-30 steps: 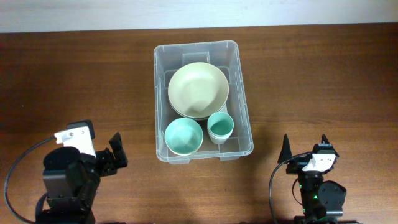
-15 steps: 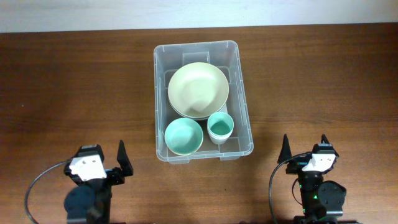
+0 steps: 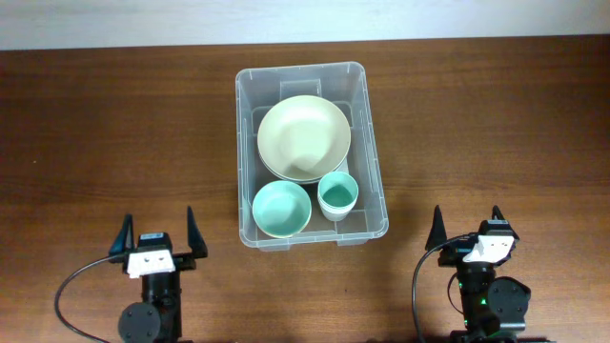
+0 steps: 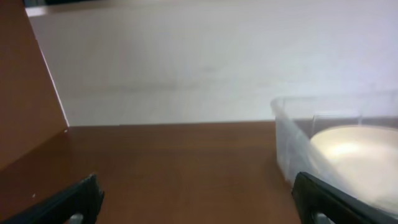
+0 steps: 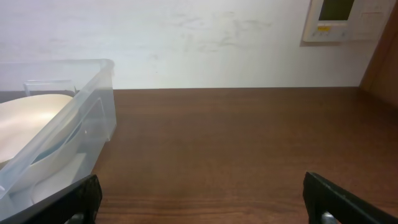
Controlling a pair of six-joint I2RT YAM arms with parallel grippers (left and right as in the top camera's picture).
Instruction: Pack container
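Note:
The clear plastic container (image 3: 246, 152) stands at the table's middle back. Inside it lie a large cream bowl (image 3: 303, 138), a smaller teal bowl (image 3: 281, 208) and a teal cup (image 3: 337, 195). My left gripper (image 3: 157, 235) rests near the front edge, left of the container, open and empty. At the front right, my right gripper (image 3: 466, 225) is open with nothing between its fingers. The left wrist view shows the container (image 4: 287, 134) ahead to the right, beyond the gripper (image 4: 199, 202). In the right wrist view the container (image 5: 93, 93) sits ahead to the left of the gripper (image 5: 205, 199).
Brown wooden table (image 3: 114, 124) all around the container. A white wall runs behind the table's back edge, with a wall control panel (image 5: 345, 18) at the upper right in the right wrist view. A wooden side panel (image 4: 25, 81) stands at the left.
My left arm has swung back from a turned pose to a straight, folded rest position near the front edge, fingers pointing at the far wall. The right arm has not moved.

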